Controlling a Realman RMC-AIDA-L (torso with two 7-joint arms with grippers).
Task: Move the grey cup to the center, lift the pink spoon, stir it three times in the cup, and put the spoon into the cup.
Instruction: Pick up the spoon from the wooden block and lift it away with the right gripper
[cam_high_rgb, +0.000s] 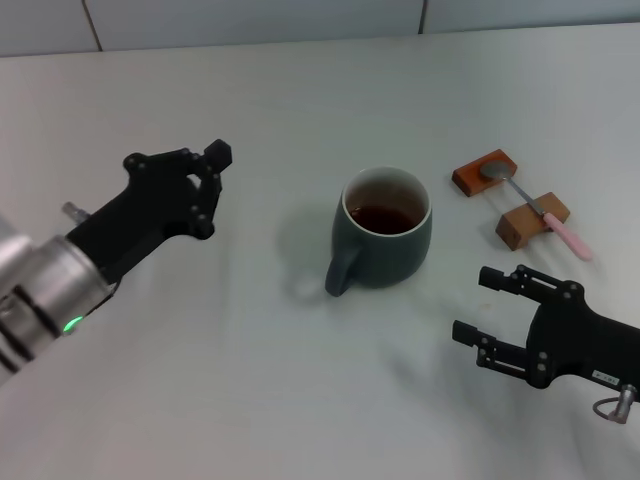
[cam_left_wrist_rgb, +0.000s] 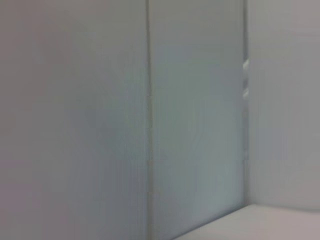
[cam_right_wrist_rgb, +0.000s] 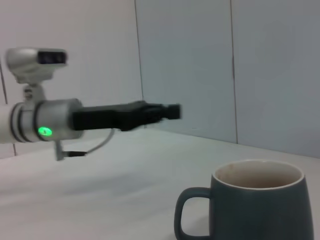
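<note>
The grey cup (cam_high_rgb: 385, 240) stands upright in the middle of the white table (cam_high_rgb: 300, 400), with dark liquid inside and its handle toward me and to the left. It also shows in the right wrist view (cam_right_wrist_rgb: 260, 205). The pink spoon (cam_high_rgb: 540, 210) lies across two wooden blocks to the right of the cup. My left gripper (cam_high_rgb: 210, 190) is closed and empty, held above the table to the left of the cup; it shows in the right wrist view (cam_right_wrist_rgb: 170, 111). My right gripper (cam_high_rgb: 478, 303) is open and empty, low and to the right of the cup, nearer me than the spoon.
The two brown wooden blocks (cam_high_rgb: 483, 172) (cam_high_rgb: 532, 222) hold the spoon off the table at the right. A tiled wall (cam_left_wrist_rgb: 150, 120) runs behind the table's far edge.
</note>
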